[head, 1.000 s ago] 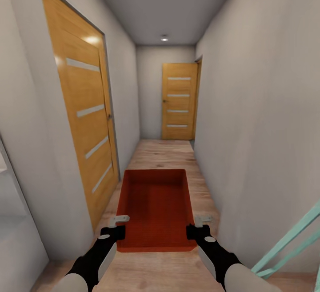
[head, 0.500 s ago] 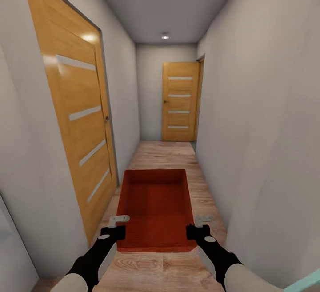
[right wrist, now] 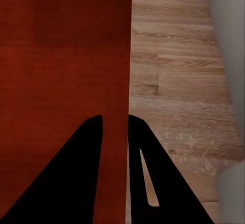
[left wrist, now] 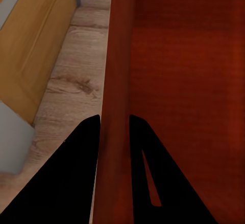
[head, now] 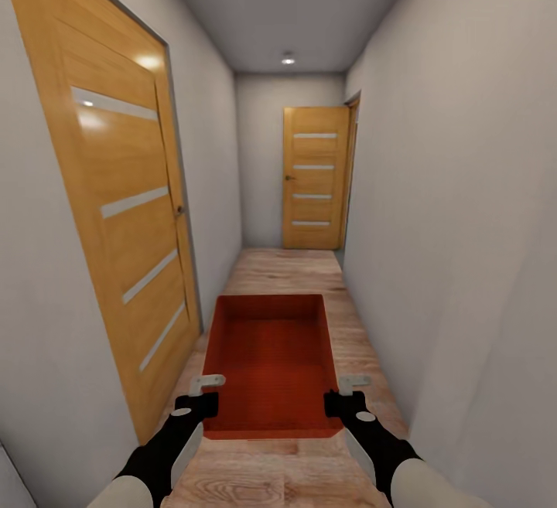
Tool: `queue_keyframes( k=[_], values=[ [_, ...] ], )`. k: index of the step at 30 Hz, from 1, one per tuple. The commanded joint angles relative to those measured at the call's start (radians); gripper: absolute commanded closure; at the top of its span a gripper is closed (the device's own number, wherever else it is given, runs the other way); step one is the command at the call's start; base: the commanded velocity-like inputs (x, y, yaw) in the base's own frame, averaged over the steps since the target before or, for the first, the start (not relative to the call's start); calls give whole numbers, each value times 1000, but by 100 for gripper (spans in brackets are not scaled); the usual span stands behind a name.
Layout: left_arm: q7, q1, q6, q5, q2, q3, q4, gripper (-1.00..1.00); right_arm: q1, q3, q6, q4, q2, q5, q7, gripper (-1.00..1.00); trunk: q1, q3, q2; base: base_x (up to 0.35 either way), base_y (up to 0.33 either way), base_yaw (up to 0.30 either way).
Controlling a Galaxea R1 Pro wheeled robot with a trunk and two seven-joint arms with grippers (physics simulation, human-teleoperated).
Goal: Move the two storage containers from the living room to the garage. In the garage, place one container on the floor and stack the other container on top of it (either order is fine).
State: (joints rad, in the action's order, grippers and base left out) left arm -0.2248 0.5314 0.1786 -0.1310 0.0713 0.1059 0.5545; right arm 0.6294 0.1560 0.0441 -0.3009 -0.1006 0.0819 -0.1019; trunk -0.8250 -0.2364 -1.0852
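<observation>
While I stand in a wood-floored corridor, one storage container [head: 271, 361] hangs at 6 o'clock, my left gripper [left wrist: 114, 124] clamped on its left wall, my right gripper [right wrist: 115, 122] on its right. Open door [head: 313, 177] at 12 o'clock. Judged: transit stage; garage placement and stacking remain.

Both arms [head: 166, 446] forward, jaws clamped.

narrow hallway [head: 290, 268] open ahead; open door [head: 313, 177] at end.
</observation>
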Motion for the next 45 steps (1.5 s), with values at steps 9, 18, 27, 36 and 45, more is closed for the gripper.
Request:
queue_keyframes(
  k=[9, 18, 27, 36, 45],
  values=[
    [-16, 1, -2, 13, -15, -12, 5, 100, 1, -18, 4, 3, 18, 13, -9, 100, -1, -1, -1, 326, 0, 0],
    [-16, 1, -2, 13, -15, -12, 5, 100, 1, -18, 6, 3, 18, 13, -8, 100, -1, -1, -1, 326, 0, 0],
    [-16, 1, -1, 13, -15, -12, 5, 100, 1, -18, 5, 3, 18, 13, -9, 100, -1, -1, -1, 326, 0, 0],
    [-16, 1, 3, 13, -15, -14, 5, 100, 1, -18, 5, 3, 17, 13, -9, 100, -1, -1, -1, 326, 56, 0],
    [-16, 1, 3, 13, -15, -13, 5, 100, 1, -18, 5, 3, 16, 13, -8, 100, -1, -1, -1, 326, 99, 0]
  ],
)
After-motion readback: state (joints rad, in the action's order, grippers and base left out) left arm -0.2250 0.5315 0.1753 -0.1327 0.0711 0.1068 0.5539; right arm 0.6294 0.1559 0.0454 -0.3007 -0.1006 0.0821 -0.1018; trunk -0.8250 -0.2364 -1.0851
